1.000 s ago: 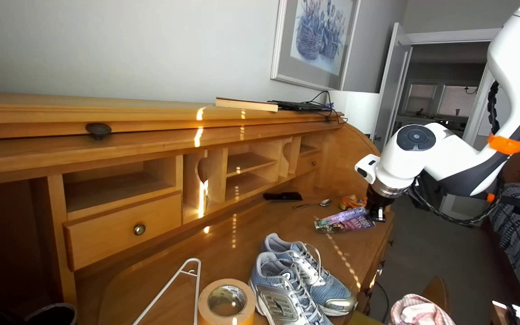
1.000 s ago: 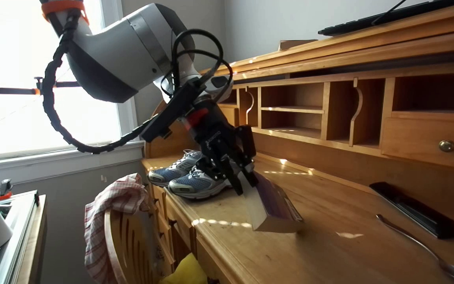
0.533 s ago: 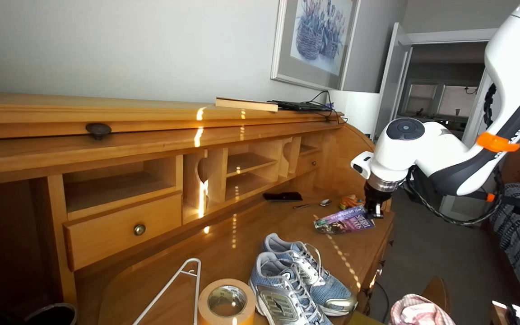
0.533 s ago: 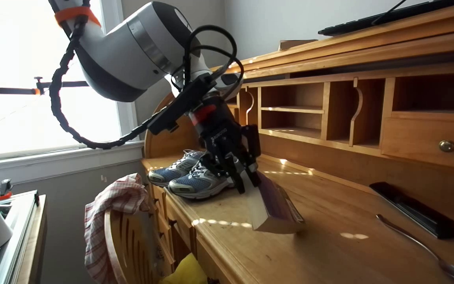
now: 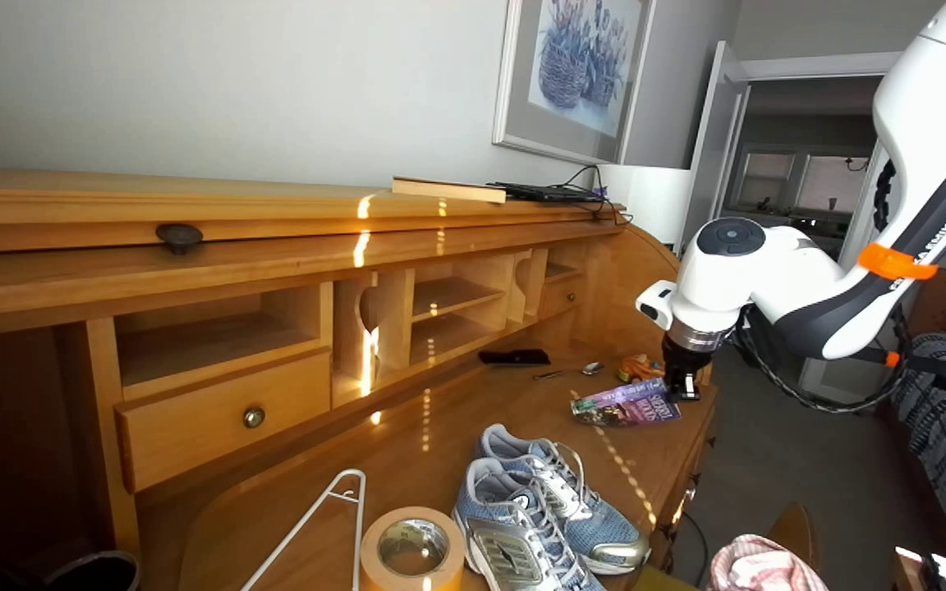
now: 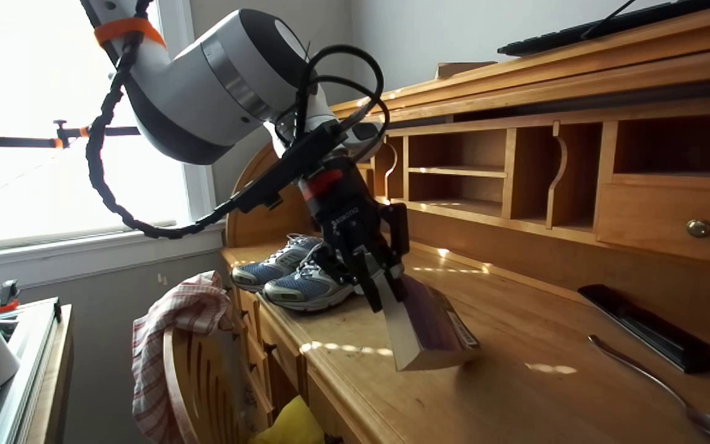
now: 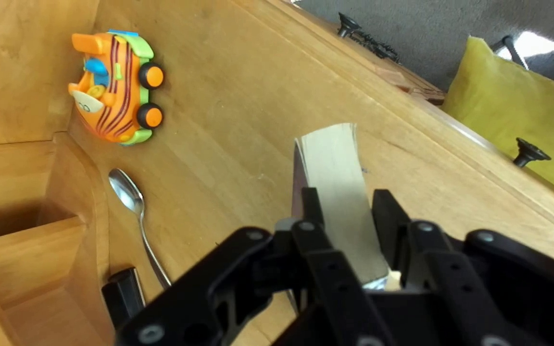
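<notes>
A thick paperback book with a purple cover shows in both exterior views (image 5: 627,404) (image 6: 432,327), tilted over the wooden desktop. My gripper (image 6: 388,302) has its two black fingers on either side of the book near one end. In the wrist view, the pale page edges (image 7: 337,163) run between the fingertips (image 7: 347,192), one finger against the purple cover side and the other at the opposite side. The book's far end is angled down close to the desktop, with a shadow under its corner. Whether that corner touches the wood I cannot tell.
An orange toy car (image 7: 118,89), a spoon (image 7: 132,197) and a black elongated object (image 6: 651,330) lie near the cubbies. Blue-grey shoes (image 5: 534,501), a tape roll (image 5: 411,546) and a white hanger (image 5: 325,501) are also on the desk. A chair with a checked cloth (image 6: 185,327) stands in front.
The arm has swung slightly, leftward in one exterior view and rightward in the other. The gripper and book have shifted a little with it and sit slightly lower. Other objects have not moved.
</notes>
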